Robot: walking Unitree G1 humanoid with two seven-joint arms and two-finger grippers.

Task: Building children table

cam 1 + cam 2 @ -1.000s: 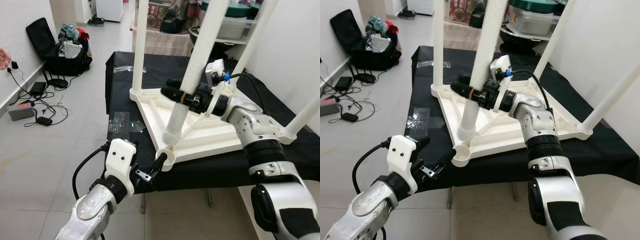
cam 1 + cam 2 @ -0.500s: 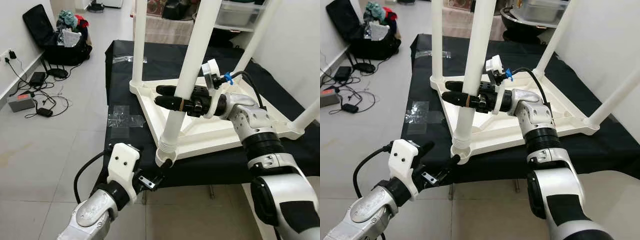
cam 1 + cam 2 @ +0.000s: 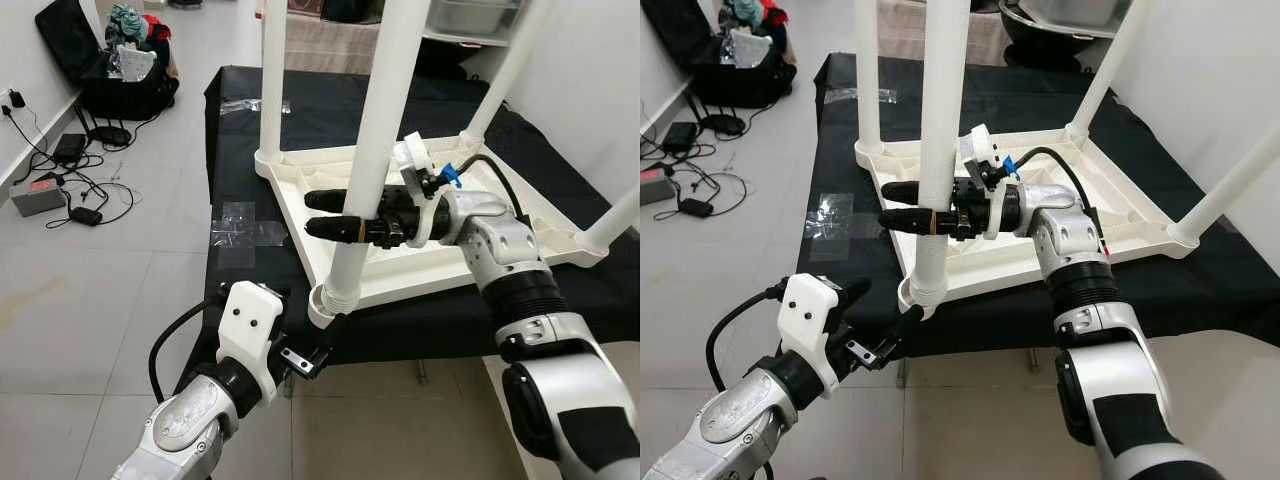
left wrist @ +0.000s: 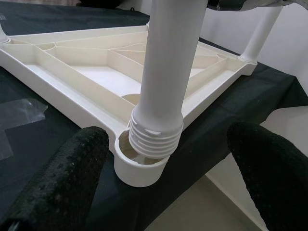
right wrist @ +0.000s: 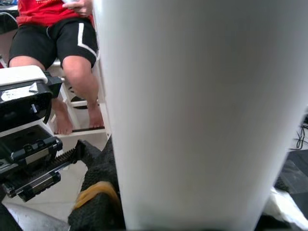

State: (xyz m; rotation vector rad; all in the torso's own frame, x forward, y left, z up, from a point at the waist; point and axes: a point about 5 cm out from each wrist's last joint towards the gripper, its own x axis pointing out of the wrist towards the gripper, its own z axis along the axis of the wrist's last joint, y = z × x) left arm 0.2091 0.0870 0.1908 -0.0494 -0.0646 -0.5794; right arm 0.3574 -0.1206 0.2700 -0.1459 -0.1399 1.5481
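In the left eye view, a white plastic table top (image 3: 440, 255) lies upside down on a black cloth (image 3: 240, 140) that covers a low table; three white legs already stand up from its corners; a fourth white leg (image 3: 385, 130) stands almost upright, a little tilted, with its ribbed end in the corner socket (image 3: 322, 305) nearest to the robot; the right gripper (image 3: 330, 213) holds this leg in its lower part, one black finger on each side of the tube; the left gripper (image 3: 322, 345) is low, just beside the socket at the edge of the cloth; bags and cables lie on the tiled floor (image 3: 80, 300) on the left.

In the right eye view the scene is the same; the leg rises from the near corner and the right gripper's fingers (image 3: 902, 190) close around it.

In the left wrist view, the two black fingers (image 4: 57, 178) are wide apart, with the socket and the ribbed end of the leg between them, not touching; the threads are still above the rim.

In the right wrist view the leg is very close to the camera; a black finger presses against it; behind, a seated person's legs (image 5: 72, 62) in dark shorts are visible.
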